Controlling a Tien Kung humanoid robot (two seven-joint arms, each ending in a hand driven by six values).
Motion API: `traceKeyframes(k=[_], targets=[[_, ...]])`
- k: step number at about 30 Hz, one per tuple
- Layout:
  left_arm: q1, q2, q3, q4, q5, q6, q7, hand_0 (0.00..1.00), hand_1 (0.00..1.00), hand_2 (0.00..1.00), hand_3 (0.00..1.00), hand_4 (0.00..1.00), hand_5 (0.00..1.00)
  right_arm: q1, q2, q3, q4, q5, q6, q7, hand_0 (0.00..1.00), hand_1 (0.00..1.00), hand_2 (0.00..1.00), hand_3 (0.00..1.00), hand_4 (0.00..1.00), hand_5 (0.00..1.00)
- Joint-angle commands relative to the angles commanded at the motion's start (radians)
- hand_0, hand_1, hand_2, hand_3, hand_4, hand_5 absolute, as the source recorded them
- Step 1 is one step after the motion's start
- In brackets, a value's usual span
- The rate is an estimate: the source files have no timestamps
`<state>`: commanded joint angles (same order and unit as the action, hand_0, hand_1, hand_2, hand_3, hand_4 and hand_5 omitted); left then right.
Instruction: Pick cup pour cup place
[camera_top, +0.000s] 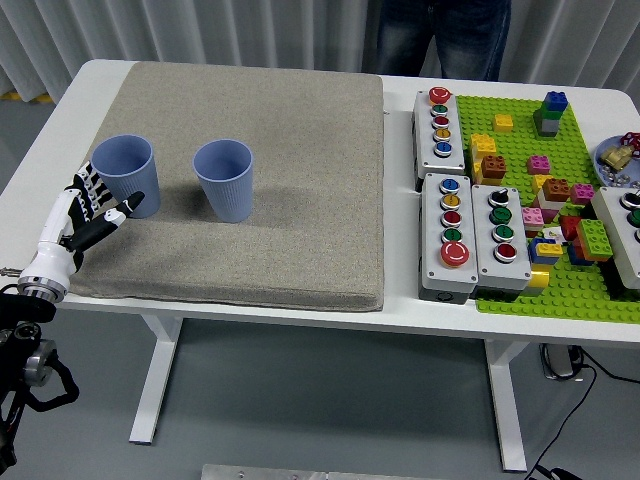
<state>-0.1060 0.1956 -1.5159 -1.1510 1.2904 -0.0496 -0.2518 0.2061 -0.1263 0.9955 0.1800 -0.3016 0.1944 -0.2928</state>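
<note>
Surface (400, 300) is white, w/ white legs on a grey floor (330, 400); pale corrugated wall panels run behind it. We see a big beige mat (300, 240) covering most of its left part. Our left hand (85, 215) comes in at the mat's near-left edge, fingers (95, 190) spread and loose, holding nothing. First blue cup (127, 175) stands upright right at the fingertips, just beyond them; we can't tell if the thumb touches it. Second blue cup (225, 180) stands upright farther right of the fingers, apart from the first. Well off to the right of the fingers, past the mat's edge: grey button boxes (470, 235) w/ coloured buttons, then a green brick baseplate (560, 290) w/ assorted bricks on it. A person (440, 40) in jeans stands at the far side, only legs in view. Black cables (590, 375) lie on the floor bottom right.
</note>
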Motion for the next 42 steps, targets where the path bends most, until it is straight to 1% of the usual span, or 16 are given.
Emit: traceKeyframes(k=[7, 11, 22, 35, 42], targets=[[-0.016, -0.007, 0.001, 0.032, 0.039, 0.003, -0.002, 0.886, 0.917, 0.998, 0.998, 0.967, 0.439, 0.000, 0.001, 0.002, 0.000, -0.002, 0.001, 0.000, 0.763, 0.696, 0.711, 0.606, 0.160, 0.399], [-0.026, -0.010, -0.005, 0.046, 0.044, 0.004, -0.003, 0.887, 0.918, 0.998, 0.998, 0.966, 0.438, 0.000, 0.001, 0.002, 0.000, 0.001, 0.001, 0.001, 0.763, 0.696, 0.711, 0.606, 0.159, 0.400], [-0.080, -0.022, -0.020, 0.089, 0.058, 0.005, -0.004, 0.890, 0.920, 0.998, 0.998, 0.966, 0.447, 0.005, -0.001, -0.002, 0.000, 0.012, 0.005, 0.003, 0.764, 0.696, 0.711, 0.606, 0.159, 0.401], [-0.091, -0.034, -0.017, 0.116, 0.077, 0.005, -0.003, 0.890, 0.920, 0.998, 0.998, 0.965, 0.446, 0.007, 0.000, -0.003, 0.000, 0.016, 0.006, 0.004, 0.763, 0.696, 0.711, 0.607, 0.158, 0.404], [-0.117, -0.041, -0.019, 0.142, 0.084, 0.005, -0.006, 0.892, 0.921, 0.998, 0.998, 0.964, 0.446, 0.010, 0.000, -0.002, 0.000, 0.015, 0.008, 0.004, 0.762, 0.696, 0.711, 0.607, 0.157, 0.402]])
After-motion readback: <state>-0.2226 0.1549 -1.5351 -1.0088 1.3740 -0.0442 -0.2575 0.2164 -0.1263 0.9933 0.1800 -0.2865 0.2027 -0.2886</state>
